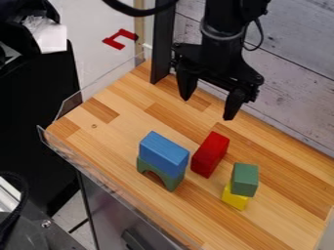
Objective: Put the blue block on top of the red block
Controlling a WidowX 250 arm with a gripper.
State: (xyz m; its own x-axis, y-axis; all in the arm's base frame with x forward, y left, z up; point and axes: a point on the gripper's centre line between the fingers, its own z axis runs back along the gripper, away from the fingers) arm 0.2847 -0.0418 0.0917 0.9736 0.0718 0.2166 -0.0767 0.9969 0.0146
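On grn arch [174, 182]: blue blk [163, 153]; gripper [209, 101] open.

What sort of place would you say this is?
Probably a robotics lab workspace: a black robot arm hangs over a wooden tabletop with coloured toy blocks, such as the red one.

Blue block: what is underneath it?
Under the blue block sits a green arch block, its curved opening partly visible. The arch's top face is covered, so it cannot be seen.
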